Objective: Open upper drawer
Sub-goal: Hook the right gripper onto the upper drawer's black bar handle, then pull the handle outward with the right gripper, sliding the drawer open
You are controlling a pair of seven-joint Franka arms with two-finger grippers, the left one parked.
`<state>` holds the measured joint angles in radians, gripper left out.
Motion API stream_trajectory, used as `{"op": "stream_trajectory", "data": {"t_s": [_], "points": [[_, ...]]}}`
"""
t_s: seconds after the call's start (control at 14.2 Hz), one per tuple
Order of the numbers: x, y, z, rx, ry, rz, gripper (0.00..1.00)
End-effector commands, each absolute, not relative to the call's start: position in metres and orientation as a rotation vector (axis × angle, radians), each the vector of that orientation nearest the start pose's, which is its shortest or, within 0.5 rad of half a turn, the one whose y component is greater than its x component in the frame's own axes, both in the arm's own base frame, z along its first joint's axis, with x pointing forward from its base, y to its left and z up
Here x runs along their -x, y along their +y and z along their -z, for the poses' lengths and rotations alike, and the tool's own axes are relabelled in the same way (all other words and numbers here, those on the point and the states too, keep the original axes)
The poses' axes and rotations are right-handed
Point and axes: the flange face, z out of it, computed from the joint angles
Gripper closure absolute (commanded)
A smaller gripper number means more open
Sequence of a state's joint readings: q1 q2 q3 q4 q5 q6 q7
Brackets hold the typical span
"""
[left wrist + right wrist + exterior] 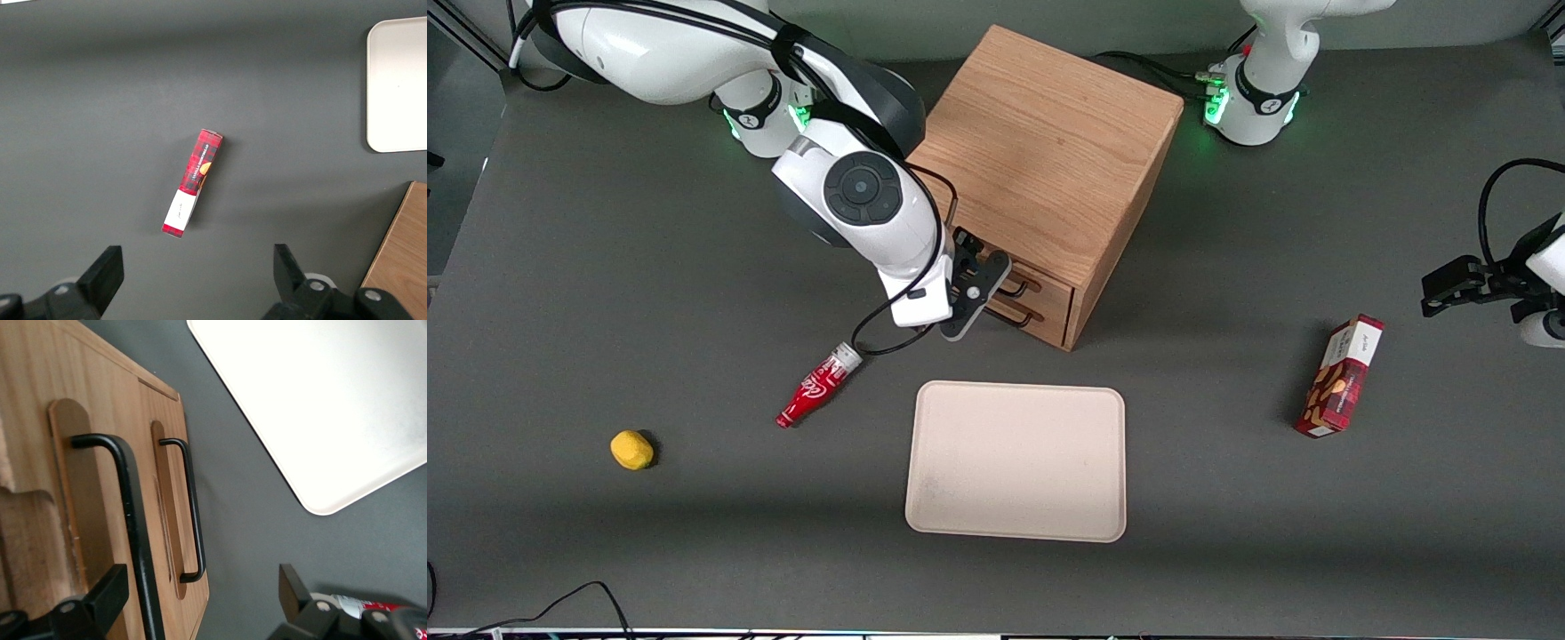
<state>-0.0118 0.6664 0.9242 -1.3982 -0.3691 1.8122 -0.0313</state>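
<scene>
- Upper drawer (1043, 285) of the oak cabinet (1049, 151), above its twin, looks still shut, so the pull remains.
- Its black wire handle (127, 513) sits between the spread, empty fingers of the gripper (200, 600); closing comes next.

The working arm is blocking much of the upper drawer (1047, 286) front in the front view, and the hand (989, 286) is covering part of its handle. In the right wrist view the hand (200, 597) is showing open, while the red bottle (373, 608) is being cut off by the picture's edge.
</scene>
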Motion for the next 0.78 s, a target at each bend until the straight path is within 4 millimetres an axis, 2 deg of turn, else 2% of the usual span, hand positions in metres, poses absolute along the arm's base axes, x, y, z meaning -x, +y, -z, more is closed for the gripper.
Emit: {"op": "stream_trajectory", "data": {"t_s": [0.0, 0.28, 0.49, 0.71], "points": [[-0.547, 0.428, -0.429, 2.625, -1.372, -0.082, 0.0], [-0.558, 0.421, -0.418, 2.593, -1.432, -0.044, 0.0], [-0.581, 0.406, -0.399, 2.579, -1.472, 0.017, 0.0], [-0.602, 0.383, -0.39, 2.581, -1.513, 0.034, 0.0]]}}
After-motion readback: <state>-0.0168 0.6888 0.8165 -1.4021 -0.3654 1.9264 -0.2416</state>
